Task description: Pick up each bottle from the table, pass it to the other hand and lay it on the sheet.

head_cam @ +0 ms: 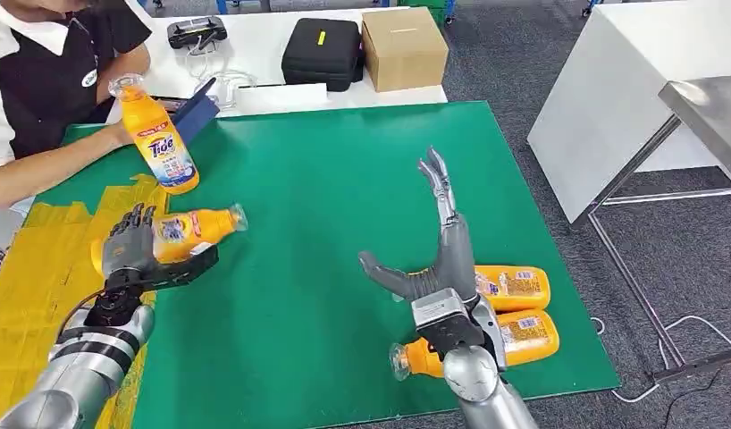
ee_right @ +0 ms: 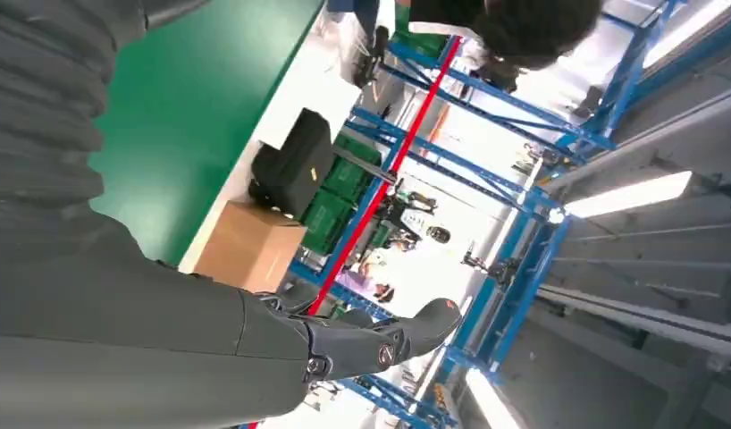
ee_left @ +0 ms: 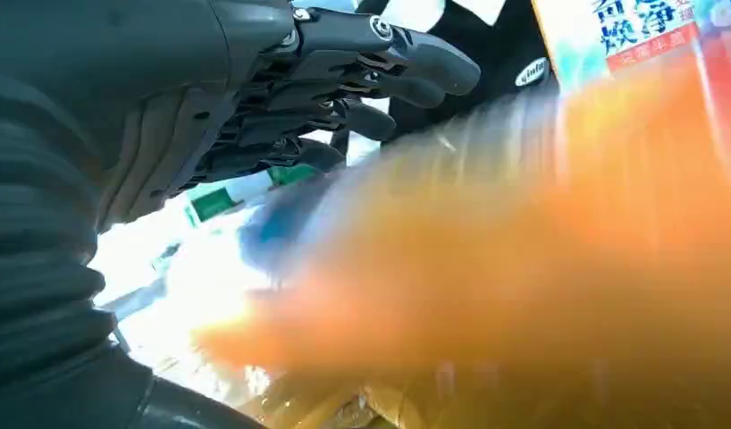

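Left hand (head_cam: 147, 255) at the frame's lower left is open around a bottle (head_cam: 197, 230) lying sideways, on the yellow sheet (head_cam: 40, 268). Right hand (head_cam: 433, 259) hangs open, fingers apart. Best draw the left hand away gently.

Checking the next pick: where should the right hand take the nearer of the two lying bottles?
Probably around the labelled body of the nearer bottle, from above. It lies on its side, cap toward the left, with the other bottle close along its far side, so a sideways approach looks crowded. The right hand hovers open above both.
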